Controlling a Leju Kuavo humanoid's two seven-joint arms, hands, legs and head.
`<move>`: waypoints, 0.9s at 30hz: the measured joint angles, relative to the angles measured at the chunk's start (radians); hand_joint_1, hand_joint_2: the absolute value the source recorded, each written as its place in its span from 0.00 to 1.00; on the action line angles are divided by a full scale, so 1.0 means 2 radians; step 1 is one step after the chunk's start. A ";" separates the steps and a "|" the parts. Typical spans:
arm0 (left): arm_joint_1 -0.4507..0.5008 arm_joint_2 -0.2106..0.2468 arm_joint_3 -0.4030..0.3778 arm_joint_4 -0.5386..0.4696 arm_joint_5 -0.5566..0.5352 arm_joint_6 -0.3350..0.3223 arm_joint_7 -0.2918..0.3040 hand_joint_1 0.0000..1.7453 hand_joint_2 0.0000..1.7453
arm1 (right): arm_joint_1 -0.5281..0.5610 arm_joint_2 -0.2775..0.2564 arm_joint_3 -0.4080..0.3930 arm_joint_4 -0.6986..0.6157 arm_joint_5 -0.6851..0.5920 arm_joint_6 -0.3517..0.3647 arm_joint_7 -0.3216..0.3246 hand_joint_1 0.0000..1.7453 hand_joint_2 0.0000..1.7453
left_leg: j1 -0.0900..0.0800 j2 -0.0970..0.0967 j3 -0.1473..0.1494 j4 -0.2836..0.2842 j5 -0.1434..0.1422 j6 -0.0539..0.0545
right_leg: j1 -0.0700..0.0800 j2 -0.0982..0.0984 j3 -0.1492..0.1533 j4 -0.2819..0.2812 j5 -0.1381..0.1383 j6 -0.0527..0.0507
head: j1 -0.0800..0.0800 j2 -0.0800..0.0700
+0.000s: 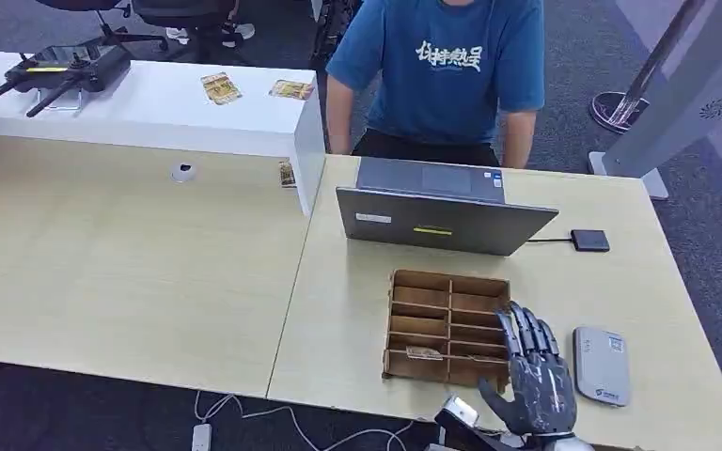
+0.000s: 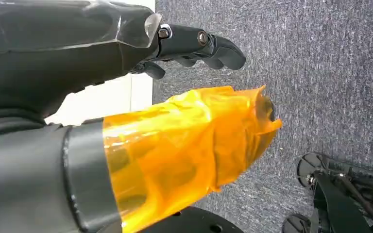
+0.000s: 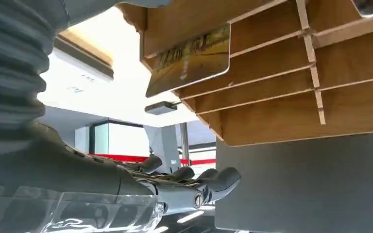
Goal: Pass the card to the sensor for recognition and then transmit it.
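Hovering with fingers spread and holding nothing, the right hand [image 1: 533, 376] sits at the near right corner of the wooden card rack [image 1: 448, 327], apparently positioned to draw the card [image 1: 423, 353] from a near slot toward the grey sensor [image 1: 601, 365] beside it, the laptop [image 1: 446, 222] beyond.

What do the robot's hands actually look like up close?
The right hand is dark grey metal, with slim jointed fingers and a grey ribbed cover at the wrist. The left hand has black fingers with visible screws, a clear plastic shield, and a thick thumb wrapped in orange film.
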 joint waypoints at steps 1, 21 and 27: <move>0.000 0.000 0.000 0.000 0.000 0.000 0.000 0.00 0.00 | 0.000 0.000 0.000 0.000 -0.002 0.008 0.002 0.00 1.00 | 0.000 0.000 0.000 0.000 0.000 0.000 | 0.000 0.000 0.000 0.000 0.000 0.000 | 0.000 0.000; 0.000 0.001 -0.001 0.000 -0.001 0.001 0.003 0.00 0.00 | 0.001 -0.019 0.013 -0.003 -0.011 0.034 0.015 0.00 1.00 | 0.000 0.000 0.000 0.000 0.000 0.000 | 0.000 0.000 0.000 0.000 0.000 0.000 | 0.000 0.000; 0.000 0.001 -0.002 0.000 -0.002 0.000 0.003 0.00 0.00 | -0.001 -0.014 0.015 -0.009 -0.005 0.010 0.005 0.00 1.00 | 0.000 0.000 0.000 0.000 0.000 0.000 | 0.000 0.000 0.000 0.000 0.000 0.000 | 0.000 0.000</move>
